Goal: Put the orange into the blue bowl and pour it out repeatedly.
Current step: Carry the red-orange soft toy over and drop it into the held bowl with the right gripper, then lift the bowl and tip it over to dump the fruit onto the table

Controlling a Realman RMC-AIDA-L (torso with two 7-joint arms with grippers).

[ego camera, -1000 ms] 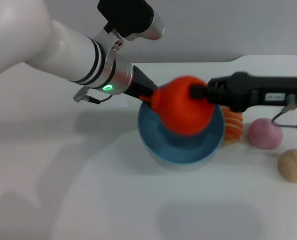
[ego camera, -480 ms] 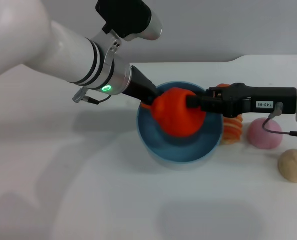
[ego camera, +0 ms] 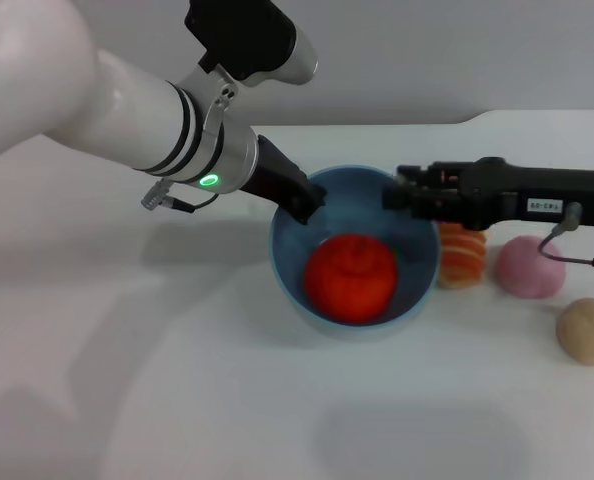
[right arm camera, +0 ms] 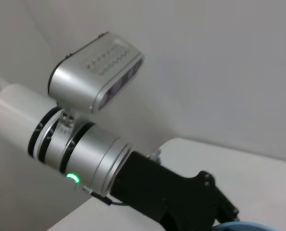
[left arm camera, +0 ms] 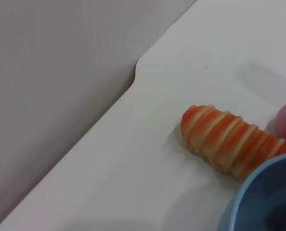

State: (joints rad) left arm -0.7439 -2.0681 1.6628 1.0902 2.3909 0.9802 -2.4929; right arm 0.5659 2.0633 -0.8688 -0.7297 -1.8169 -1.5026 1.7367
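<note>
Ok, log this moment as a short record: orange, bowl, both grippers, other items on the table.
orange: the orange lies inside the blue bowl, touched by neither gripper
bowl: upright on the white table
left gripper: the left gripper is at the bowl's far-left rim
right gripper: the right gripper hangs over the bowl's far-right rim, holding nothing
other items: striped loaf just right of the bowl, then pink bun, then tan bun

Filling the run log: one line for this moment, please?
orange: resting in blue bowl | left gripper: on bowl's rim | right gripper: above bowl, off orange | striped loaf: beside bowl
</note>
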